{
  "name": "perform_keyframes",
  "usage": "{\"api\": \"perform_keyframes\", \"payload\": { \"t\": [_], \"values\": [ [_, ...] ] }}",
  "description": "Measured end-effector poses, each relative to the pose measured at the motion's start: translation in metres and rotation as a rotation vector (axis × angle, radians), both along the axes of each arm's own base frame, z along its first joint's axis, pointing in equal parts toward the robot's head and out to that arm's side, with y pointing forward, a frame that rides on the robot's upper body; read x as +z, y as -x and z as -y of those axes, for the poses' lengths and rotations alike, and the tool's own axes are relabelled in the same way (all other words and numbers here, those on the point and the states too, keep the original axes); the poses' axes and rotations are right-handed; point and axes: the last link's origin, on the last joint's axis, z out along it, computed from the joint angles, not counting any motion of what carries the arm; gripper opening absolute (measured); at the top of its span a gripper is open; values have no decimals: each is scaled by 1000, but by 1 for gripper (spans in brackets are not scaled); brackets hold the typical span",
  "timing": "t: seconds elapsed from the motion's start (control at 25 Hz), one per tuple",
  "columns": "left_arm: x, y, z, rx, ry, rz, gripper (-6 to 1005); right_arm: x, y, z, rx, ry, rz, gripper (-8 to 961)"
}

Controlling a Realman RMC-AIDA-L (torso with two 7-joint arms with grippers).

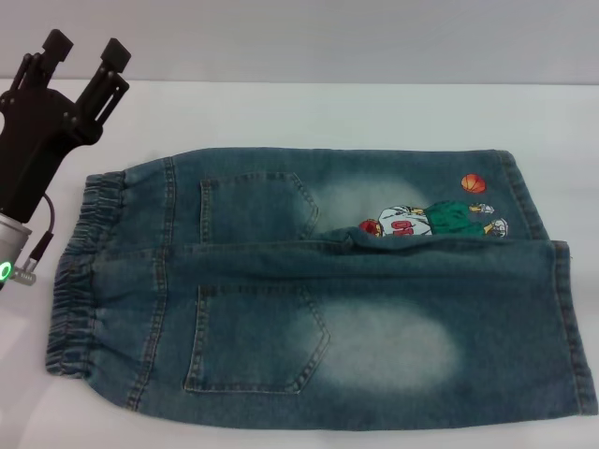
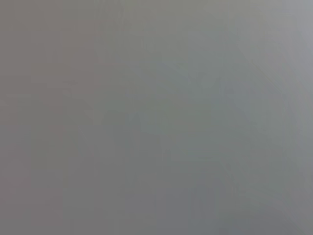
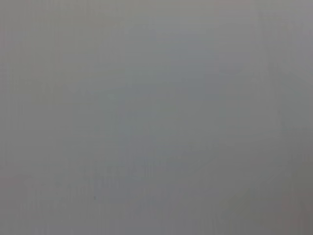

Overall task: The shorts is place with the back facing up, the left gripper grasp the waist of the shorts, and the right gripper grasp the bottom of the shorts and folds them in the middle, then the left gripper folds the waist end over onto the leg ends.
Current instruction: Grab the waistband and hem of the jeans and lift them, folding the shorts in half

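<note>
- I see the shorts point(image 1: 318, 290) lying flat on the white counter point(image 1: 309, 112), back pockets up, spread across most of my head view.
- The waist of the shorts point(image 1: 80, 271), the ruffled elastic band, sits at the left end; the leg ends point(image 1: 562, 299) with their straight stitched hems lie at the right end.
- The nearer leg overlaps the far one along a crease running through the middle, and the cartoon player print point(image 1: 430, 221) with the orange ball point(image 1: 474, 183) peeks out above that crease on the far leg.
- My left pincer point(image 1: 86, 50) is raised at the far left, above and just beyond the waistband, its two black fingers spread apart and holding nothing; the green ring glows on its wrist.
- The right pincer does not appear in the head view.
- Both wrist cameras give me only a plain grey field, with no fingers or cloth to make out.
</note>
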Motion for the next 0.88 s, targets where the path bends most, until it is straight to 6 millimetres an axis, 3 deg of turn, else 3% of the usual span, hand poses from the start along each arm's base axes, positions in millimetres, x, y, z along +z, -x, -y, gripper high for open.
{"api": "perform_keyframes", "payload": {
  "t": [0.44, 0.52, 0.88],
  "values": [
    [8, 1, -6, 22, 11, 97, 810, 0, 1, -1, 2, 0, 0, 576],
    [12, -9, -22, -7, 140, 182, 810, 0, 0, 0, 1, 0, 0, 576],
    [32, -34, -64, -62, 505, 181, 810, -6, -4, 5, -16, 12, -17, 577]
  ]
}}
